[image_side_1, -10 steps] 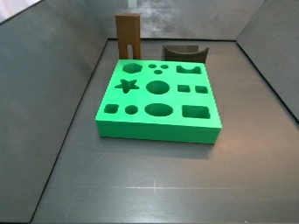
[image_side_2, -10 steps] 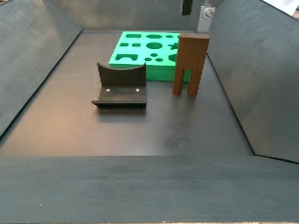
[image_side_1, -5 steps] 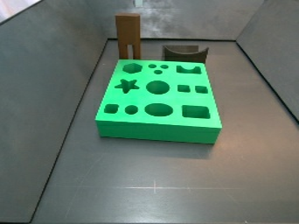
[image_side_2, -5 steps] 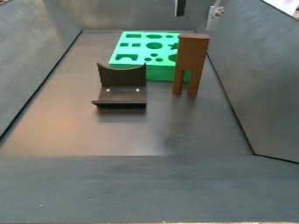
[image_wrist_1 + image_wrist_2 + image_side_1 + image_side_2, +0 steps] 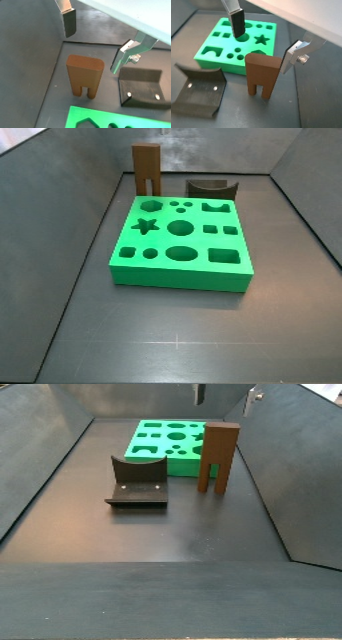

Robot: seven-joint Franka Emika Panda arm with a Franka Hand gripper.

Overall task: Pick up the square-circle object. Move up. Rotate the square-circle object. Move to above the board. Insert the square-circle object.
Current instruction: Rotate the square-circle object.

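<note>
The square-circle object [image 5: 85, 75] [image 5: 262, 75] is a tall brown wooden block standing upright on its two pegs, beside the board's end [image 5: 219, 456] [image 5: 146, 173]. My gripper [image 5: 95, 40] [image 5: 264, 40] hangs above it, open, one finger [image 5: 69, 22] on each side of the block's top and touching nothing. In a side view only the gripper [image 5: 227, 392] fingertips show at the upper edge. The board [image 5: 181, 243] [image 5: 167, 439] [image 5: 231, 40] is a bright green slab with many shaped cutouts, lying flat on the floor.
The fixture [image 5: 138, 481] [image 5: 198, 92] [image 5: 141, 87] [image 5: 210, 190], a dark L-shaped bracket on a base plate, stands on the floor next to the wooden block and the board's end. Grey bin walls [image 5: 40, 454] slope up around the floor.
In a side view the two fingertips at the upper edge have turned from where they were one second ago. The block, board and fixture have not moved.
</note>
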